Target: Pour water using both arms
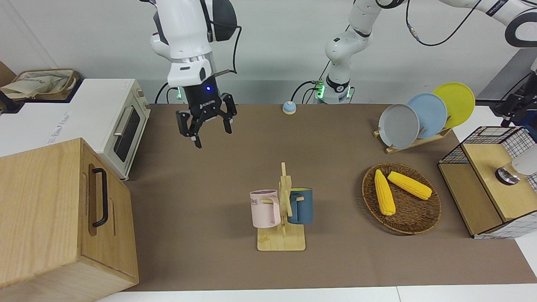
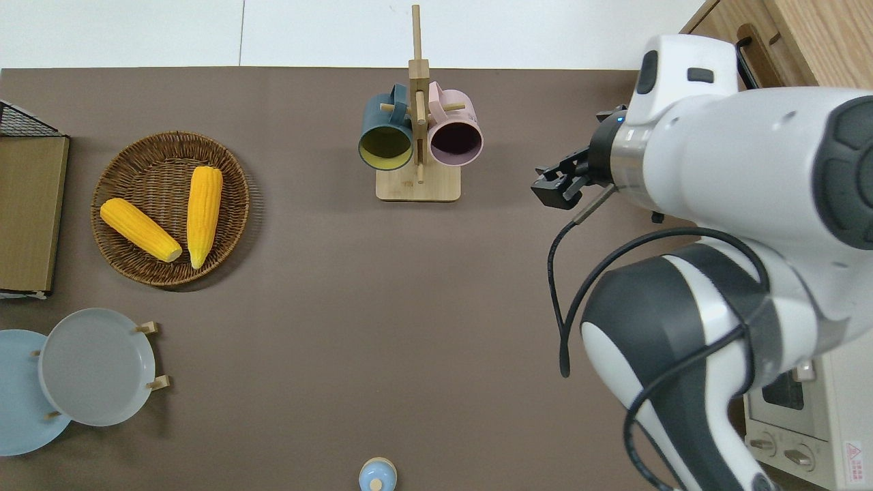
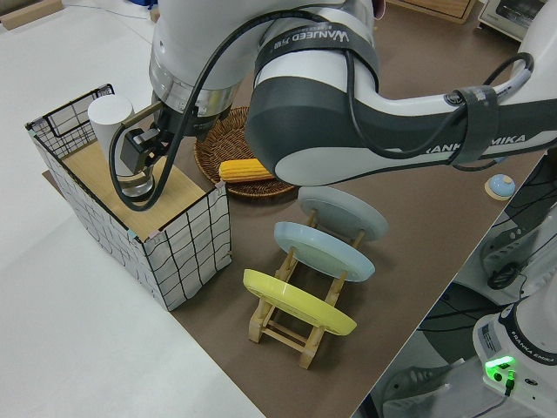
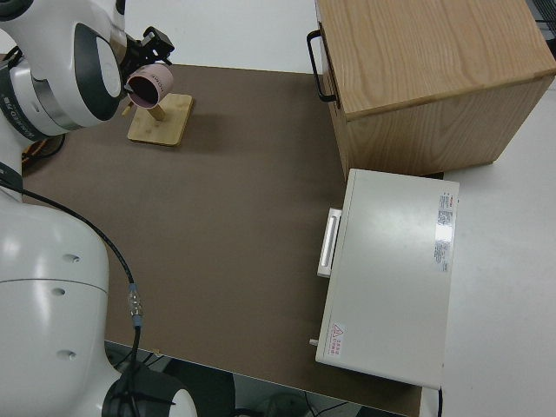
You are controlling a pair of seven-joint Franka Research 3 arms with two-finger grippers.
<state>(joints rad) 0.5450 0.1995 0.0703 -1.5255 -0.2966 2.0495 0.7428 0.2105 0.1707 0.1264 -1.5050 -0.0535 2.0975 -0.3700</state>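
Note:
My right gripper [image 1: 209, 134] is open and empty. In the overhead view my right gripper [image 2: 554, 189] hangs over the bare brown mat, beside the wooden mug rack [image 2: 417, 187] toward the right arm's end of the table. A pink mug [image 1: 265, 208] and a blue mug [image 1: 301, 205] hang on that rack. My left gripper [image 3: 139, 155] is up close beside a white cup with a metal base [image 3: 109, 117] that stands in the wire basket [image 3: 183, 252]. In the front view my left gripper [image 1: 509, 105] shows only partly at the frame's edge.
A white toaster oven [image 1: 121, 126] and a wooden cabinet [image 1: 63, 218] stand at the right arm's end. A wicker tray [image 1: 419, 218] holds two corn cobs. A rack with three plates [image 1: 419, 115] and a blue bell [image 1: 288, 108] lie nearer to the robots.

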